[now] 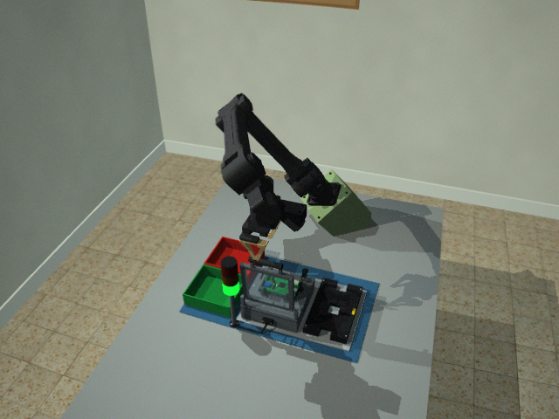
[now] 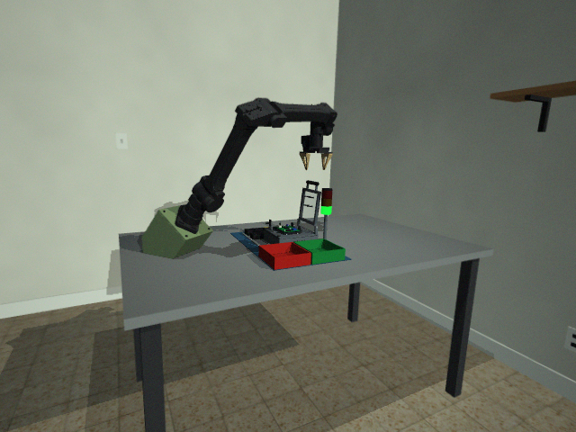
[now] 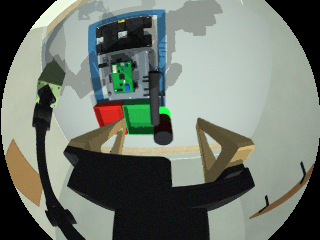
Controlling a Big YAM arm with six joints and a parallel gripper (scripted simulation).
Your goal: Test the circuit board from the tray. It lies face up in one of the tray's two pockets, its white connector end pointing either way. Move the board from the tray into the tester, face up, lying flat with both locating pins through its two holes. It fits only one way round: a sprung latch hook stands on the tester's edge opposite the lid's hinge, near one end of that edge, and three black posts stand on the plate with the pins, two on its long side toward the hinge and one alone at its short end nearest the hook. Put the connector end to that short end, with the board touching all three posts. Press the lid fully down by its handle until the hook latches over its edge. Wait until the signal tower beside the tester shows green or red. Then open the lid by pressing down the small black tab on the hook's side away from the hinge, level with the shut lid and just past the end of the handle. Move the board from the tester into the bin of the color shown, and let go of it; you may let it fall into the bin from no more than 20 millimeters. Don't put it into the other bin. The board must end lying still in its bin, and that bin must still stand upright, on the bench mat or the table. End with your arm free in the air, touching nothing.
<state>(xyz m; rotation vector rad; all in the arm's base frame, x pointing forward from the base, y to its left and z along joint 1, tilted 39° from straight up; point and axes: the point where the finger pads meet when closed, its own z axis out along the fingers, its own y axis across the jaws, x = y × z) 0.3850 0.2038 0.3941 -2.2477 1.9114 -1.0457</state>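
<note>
The green circuit board (image 1: 276, 285) (image 2: 286, 229) (image 3: 122, 78) lies face up in the tester (image 1: 271, 319) (image 2: 278, 238). The tester's clear lid (image 1: 244, 288) (image 2: 301, 204) stands open and upright, with its black handle (image 1: 266, 261) (image 2: 312, 184) at the top. The signal tower (image 1: 230, 288) (image 2: 327, 210) (image 3: 162, 128) beside the tester shows green. My gripper (image 1: 255, 250) (image 2: 315, 161) is open and empty. It hangs in the air well above the lid's handle and touches nothing. The green bin (image 1: 203, 292) (image 2: 325, 254) (image 3: 140, 119) and the red bin (image 1: 225, 250) (image 2: 283, 261) (image 3: 104, 115) are both empty.
The black tray (image 1: 334, 311) (image 2: 253, 230) (image 3: 123, 30) lies next to the tester on the blue bench mat (image 1: 356, 352) (image 2: 241, 238). The arm's green base block (image 1: 342, 211) (image 2: 169, 234) stands at the back of the table. A shelf (image 2: 535, 93) hangs on the wall.
</note>
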